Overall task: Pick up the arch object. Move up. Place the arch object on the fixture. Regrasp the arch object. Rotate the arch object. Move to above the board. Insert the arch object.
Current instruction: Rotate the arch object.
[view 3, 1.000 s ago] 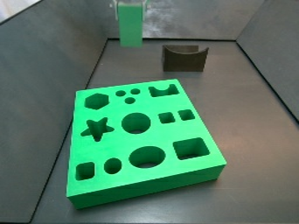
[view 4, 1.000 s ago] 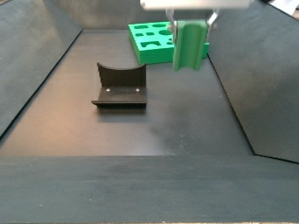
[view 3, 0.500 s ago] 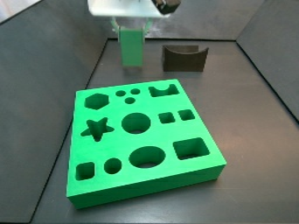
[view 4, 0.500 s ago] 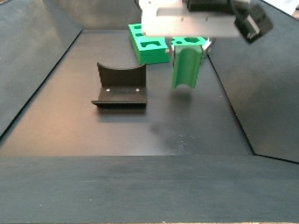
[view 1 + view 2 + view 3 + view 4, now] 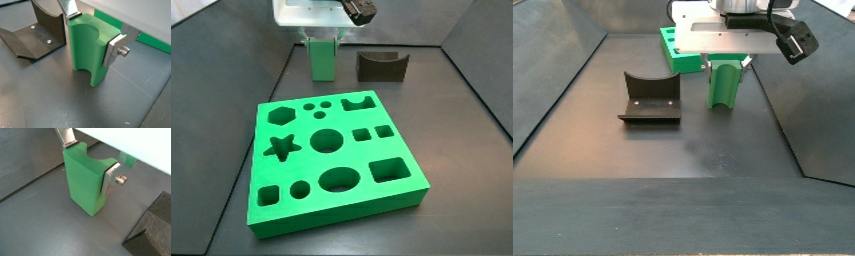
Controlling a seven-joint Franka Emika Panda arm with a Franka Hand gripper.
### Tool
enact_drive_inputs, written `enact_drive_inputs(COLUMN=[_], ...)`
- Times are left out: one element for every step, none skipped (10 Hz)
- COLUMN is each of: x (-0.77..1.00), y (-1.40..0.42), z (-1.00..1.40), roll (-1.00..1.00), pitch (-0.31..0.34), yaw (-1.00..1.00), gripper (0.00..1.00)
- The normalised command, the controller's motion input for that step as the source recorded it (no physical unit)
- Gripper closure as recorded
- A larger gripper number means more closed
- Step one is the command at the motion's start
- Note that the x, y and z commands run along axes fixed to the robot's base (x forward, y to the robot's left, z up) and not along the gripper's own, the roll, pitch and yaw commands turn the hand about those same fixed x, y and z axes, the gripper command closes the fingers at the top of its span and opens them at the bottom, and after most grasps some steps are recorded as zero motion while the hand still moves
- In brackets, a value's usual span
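The arch object [image 5: 89,52] is a dull green oblong block with a curved notch in its end. It stands upright, its lower end at the dark floor. My gripper [image 5: 93,29] is shut on its upper part, one silver finger on each side; both wrist views [image 5: 89,158] show this. In both side views the gripper [image 5: 322,40] [image 5: 727,62] holds the block [image 5: 322,60] [image 5: 724,86] beside the fixture [image 5: 382,66] [image 5: 649,97], apart from it. The board [image 5: 338,160] [image 5: 679,48] lies flat on the floor.
Dark sloping walls [image 5: 560,70] enclose the floor on all sides. The fixture also shows close to the block in both wrist views [image 5: 33,30] [image 5: 153,228]. An edge of the board [image 5: 143,39] lies just behind the block.
The gripper has come down with the arch object, from high above the floor to its lower end at floor level. Fixture and board have not moved.
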Motion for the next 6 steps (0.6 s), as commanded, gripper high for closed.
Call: enact_drive_inputs(x=[0.0, 0.0, 0.0, 0.0, -0.01, -0.03], y=[0.03, 0.03, 0.0, 0.0, 0.0, -0.02], z=[-0.21, -0.21, 0.0, 1.0, 1.0, 0.94], roll=[0.02, 0.02, 0.22, 0.18, 0.18, 0.15], pitch=[-0.006, -0.007, -0.008, -0.011, -0.001, 0.036], yaw=[-0.04, -0.04, -0.04, 0.01, 0.02, 0.02], gripper=[1.0, 1.0, 0.0, 0.0, 0.0, 0.0])
